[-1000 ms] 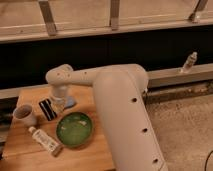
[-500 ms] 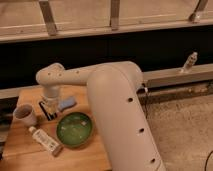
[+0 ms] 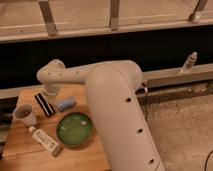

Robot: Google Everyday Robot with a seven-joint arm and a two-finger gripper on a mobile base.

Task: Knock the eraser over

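The eraser [image 3: 44, 104], a small black block with two pale lengthwise stripes, rests on the wooden table [image 3: 30, 160] at the back left. It points diagonally, between the paper cup [image 3: 25, 114] and a rounded blue-grey lump [image 3: 65, 104]. My gripper [image 3: 50, 90] hangs from the pale arm's wrist just behind the eraser's far end, over the table's back edge. The large white arm [image 3: 115, 105] reaches in from the lower right and hides the table's right side.
A green plate [image 3: 74, 129] sits in front of the lump. A white bottle with a white cap [image 3: 44, 141] lies at the front left. A dark wall and railing run behind the table. A small bottle [image 3: 189, 62] stands on the ledge at right.
The arm's wrist and gripper have swung left and back, uncovering the blue-grey lump. The gripper now sits behind the eraser. The eraser has shifted a little back and left.
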